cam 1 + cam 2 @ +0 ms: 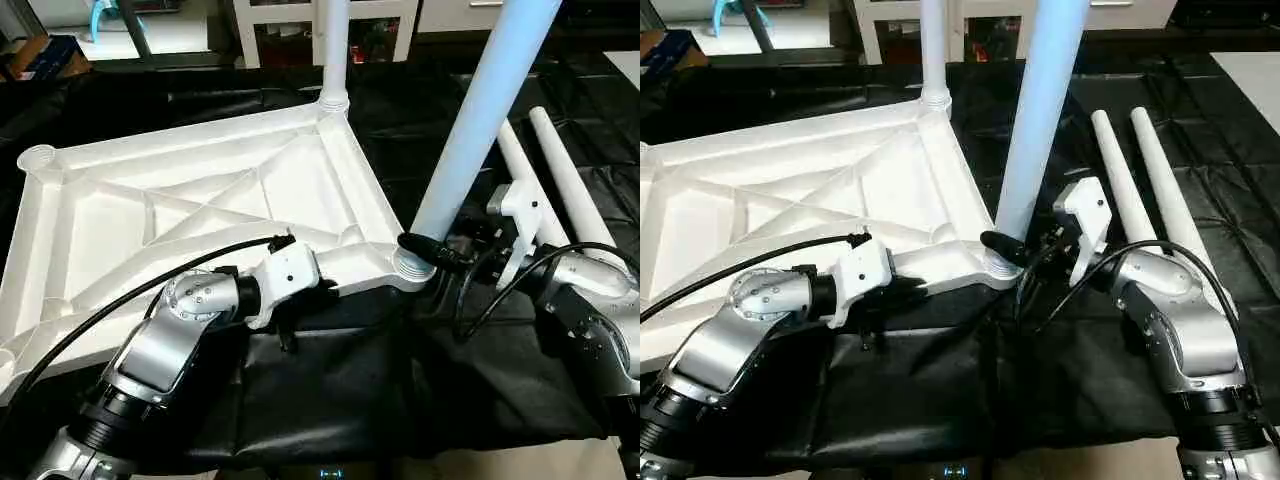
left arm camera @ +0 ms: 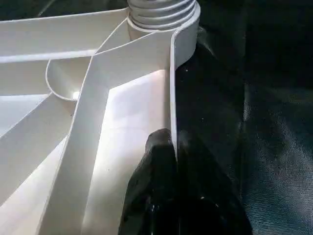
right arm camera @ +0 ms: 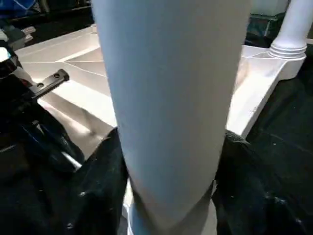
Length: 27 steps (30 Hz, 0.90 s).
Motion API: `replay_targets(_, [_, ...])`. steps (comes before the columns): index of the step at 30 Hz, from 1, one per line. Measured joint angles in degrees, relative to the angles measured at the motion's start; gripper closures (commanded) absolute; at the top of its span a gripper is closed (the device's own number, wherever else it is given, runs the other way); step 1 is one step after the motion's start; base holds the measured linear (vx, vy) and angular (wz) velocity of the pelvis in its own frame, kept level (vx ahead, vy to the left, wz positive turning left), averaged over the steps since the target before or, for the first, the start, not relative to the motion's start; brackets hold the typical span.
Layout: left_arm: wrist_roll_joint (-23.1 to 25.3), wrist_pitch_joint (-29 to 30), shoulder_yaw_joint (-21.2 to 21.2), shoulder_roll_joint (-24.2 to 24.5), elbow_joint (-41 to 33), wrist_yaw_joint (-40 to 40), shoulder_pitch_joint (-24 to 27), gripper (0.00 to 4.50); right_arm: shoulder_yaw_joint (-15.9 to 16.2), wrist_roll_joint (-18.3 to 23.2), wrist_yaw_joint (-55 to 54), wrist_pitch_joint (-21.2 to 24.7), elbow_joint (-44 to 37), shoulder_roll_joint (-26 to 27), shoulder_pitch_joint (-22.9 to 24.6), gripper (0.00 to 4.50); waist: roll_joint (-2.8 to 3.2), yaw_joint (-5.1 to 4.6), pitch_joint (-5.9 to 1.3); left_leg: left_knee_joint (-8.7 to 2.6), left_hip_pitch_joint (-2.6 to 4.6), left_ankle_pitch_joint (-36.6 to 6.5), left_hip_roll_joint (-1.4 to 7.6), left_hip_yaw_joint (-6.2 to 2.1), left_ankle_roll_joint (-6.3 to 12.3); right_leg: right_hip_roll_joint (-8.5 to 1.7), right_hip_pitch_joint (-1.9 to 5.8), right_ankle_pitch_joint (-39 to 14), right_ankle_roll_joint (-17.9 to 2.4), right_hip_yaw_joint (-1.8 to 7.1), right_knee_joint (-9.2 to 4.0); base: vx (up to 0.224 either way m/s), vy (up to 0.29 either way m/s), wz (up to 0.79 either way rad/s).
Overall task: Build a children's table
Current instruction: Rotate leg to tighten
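The white table top [image 1: 200, 200] lies upside down on black cloth, its X ribs facing up. One white leg [image 1: 334, 50] stands in the far right corner socket. A second leg [image 1: 470, 120] stands tilted in the near right socket, and my right gripper [image 1: 425, 250] is shut on it just above the socket, fingers [image 3: 93, 181] on either side. My left gripper [image 2: 175, 147] is shut on the top's near rim [image 2: 172, 88], one finger on each side of the wall. Two loose legs [image 1: 1140, 170] lie side by side on the cloth to the right.
A white shelving unit [image 1: 870, 30] stands behind the table top. Black cloth [image 1: 330, 400] covers the floor under the work. A pale floor patch [image 1: 1255, 80] shows at the far right, and a box [image 1: 45, 55] sits at the back left.
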Motion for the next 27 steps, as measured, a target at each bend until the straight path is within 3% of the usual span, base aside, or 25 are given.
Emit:
replay_targets(10, [-0.26,0.17,0.14,0.41,-0.18,0.42,0.31,4.50,0.15,-1.22,-2.81,1.78,-0.99,1.61,0.01,2.55,-0.02,-0.22,-0.03,0.08,0.07,0.14,0.04,0.00,0.23,0.04,0.02,0.01,-0.01,0.00,0.11,0.000,0.000,0.00])
replay_targets(11, [-0.13,0.31,0.11,0.24,0.12,0.89,0.22,4.50,0.15,-1.62,-4.58,2.18,-0.89,2.77,-0.15,2.55,-0.04,-0.37,-0.03,0.09,0.10,0.14,0.04,0.00,0.22,0.05,0.04,0.02,-0.02,0.01,0.12,0.000,0.000,0.00])
replay_targets(14, [2.47,3.60,0.05,-3.39,3.60,5.66,-2.76,4.50,-0.36,-5.79,-21.44,3.05,2.60,12.99,-3.90,2.57,-0.39,-1.58,-0.13,0.21,0.20,0.16,0.04,-0.13,-0.37,0.07,0.08,0.18,-0.18,-0.05,0.13,-0.018,0.000,-0.02])
replay_targets(16, [3.69,5.20,-0.31,-5.27,4.31,7.98,-3.59,4.50,-0.39,-6.94,-26.86,3.04,4.16,15.37,-5.23,2.57,-0.58,-1.86,-0.18,0.20,0.22,0.19,-0.01,-0.14,-0.43,0.05,0.10,0.06,0.01,0.01,0.06,-0.053,0.007,-0.02])
replay_targets(22, [6.88,9.07,-0.47,-12.55,9.75,14.80,-8.06,4.50,-1.49,-12.03,-42.65,-5.34,17.15,24.86,-12.03,2.57,-1.10,-2.66,-0.45,0.24,0.34,0.23,-0.10,-0.23,-0.50,0.03,0.13,0.00,0.10,0.01,-0.08,0.000,0.000,0.00])
replay_targets(26, [7.10,7.83,-0.68,-12.00,10.17,15.09,-8.06,4.50,-1.38,-12.44,-38.08,-7.01,18.63,23.48,-12.68,2.57,-1.21,-2.79,-0.44,0.11,0.27,0.23,-0.10,-0.38,-0.50,0.05,0.07,0.00,0.13,-0.10,-0.20,0.000,0.000,0.00])
replay_targets(27, [6.91,7.20,-1.00,-11.12,9.47,14.58,-7.61,4.50,-1.09,-12.26,-35.60,-7.06,17.81,22.15,-11.98,2.22,-1.21,-2.74,-0.44,-0.02,0.26,0.23,-0.10,-0.39,-0.50,0.06,0.07,0.02,0.17,-0.11,-0.27,0.000,0.000,0.00])
